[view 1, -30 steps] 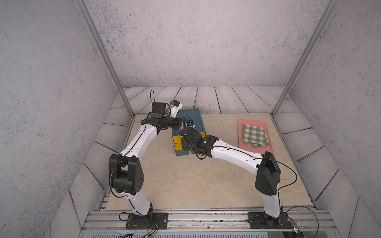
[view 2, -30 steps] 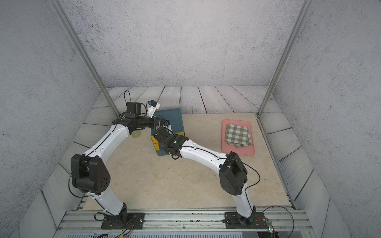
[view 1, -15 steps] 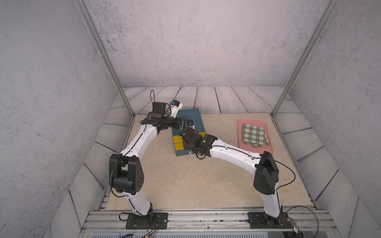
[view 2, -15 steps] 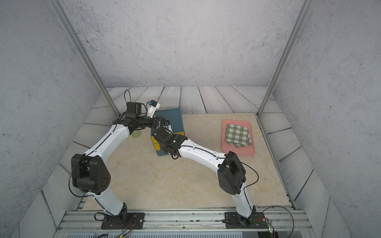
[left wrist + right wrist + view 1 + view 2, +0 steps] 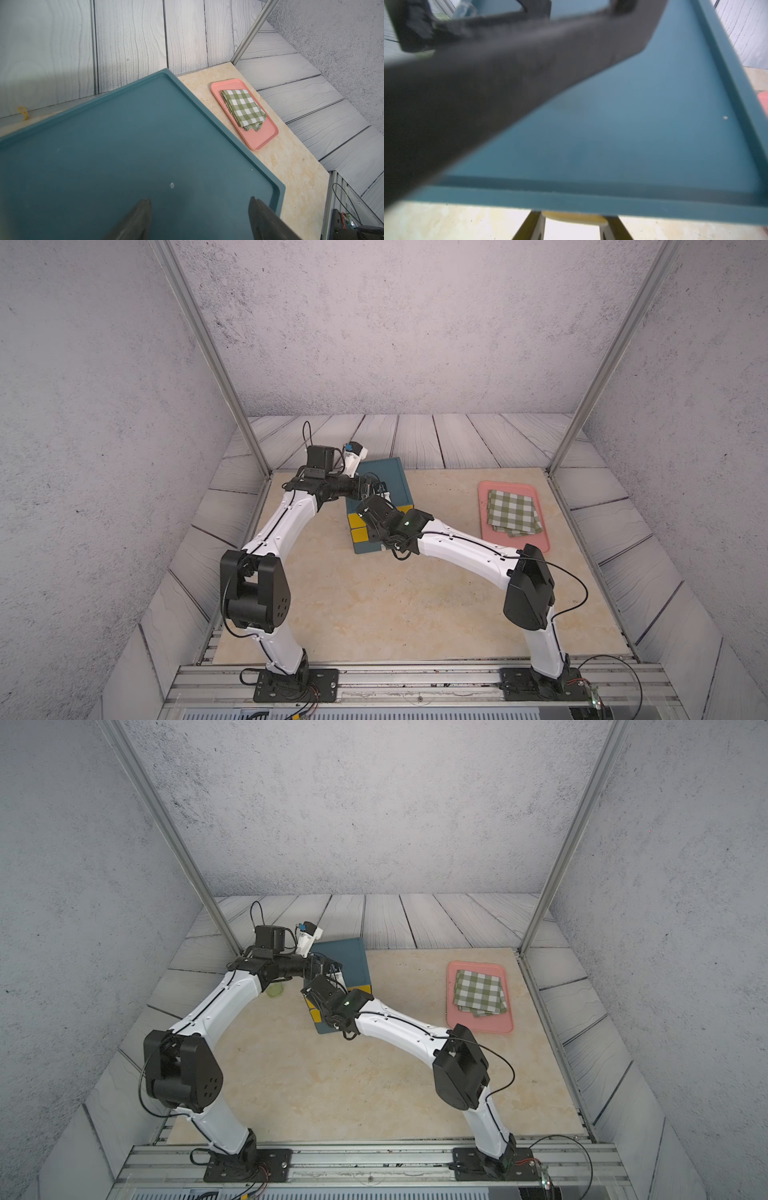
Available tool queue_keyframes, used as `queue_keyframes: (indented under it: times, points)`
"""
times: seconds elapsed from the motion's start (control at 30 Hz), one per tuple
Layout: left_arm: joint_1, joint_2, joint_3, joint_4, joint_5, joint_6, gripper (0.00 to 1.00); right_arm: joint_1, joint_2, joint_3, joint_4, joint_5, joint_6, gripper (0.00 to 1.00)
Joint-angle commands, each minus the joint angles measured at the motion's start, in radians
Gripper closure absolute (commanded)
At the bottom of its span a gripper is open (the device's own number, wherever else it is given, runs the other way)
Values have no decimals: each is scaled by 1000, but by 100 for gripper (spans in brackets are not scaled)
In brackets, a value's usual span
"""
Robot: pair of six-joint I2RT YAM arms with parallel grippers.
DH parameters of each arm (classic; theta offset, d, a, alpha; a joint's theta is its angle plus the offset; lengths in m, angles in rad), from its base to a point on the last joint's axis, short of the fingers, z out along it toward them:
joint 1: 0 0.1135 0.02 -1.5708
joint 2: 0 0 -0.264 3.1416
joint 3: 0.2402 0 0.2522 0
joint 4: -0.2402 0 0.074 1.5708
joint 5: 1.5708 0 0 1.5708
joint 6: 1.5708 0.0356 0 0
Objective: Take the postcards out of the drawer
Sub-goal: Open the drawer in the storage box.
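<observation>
Left gripper [image 5: 200, 200]: jaws apart above teal cabinet [image 5: 124, 145]. Right gripper [image 5: 574, 219]: straddles yellow drawer handle [image 5: 571, 217], seen in right wrist view only; grip cannot be told.

The cabinet [image 5: 395, 477] is teal with yellow drawer fronts [image 5: 356, 521], the tray [image 5: 532, 544] pink, the cloth [image 5: 513, 512] green-and-white checked.

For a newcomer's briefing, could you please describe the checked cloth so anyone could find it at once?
On the beige tabletop, look to the robot's right for the pink tray. The folded cloth lies on it, the only green-and-white checked thing in view.
</observation>
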Motion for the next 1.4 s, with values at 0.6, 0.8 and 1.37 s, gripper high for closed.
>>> queue_keyframes:
  times: [0.6,0.8,1.37]
  points:
    - [-11,30,-29,-65,7,-22,19,46,-45,-75,21,57,-6,64]
    - [-10,34,-27,-65,2,-30,18,56,-93,-135,30,56,-2,64]
    - [-10,38,-28,-57,0,-37,16,92,-197,-246,41,69,21,64]
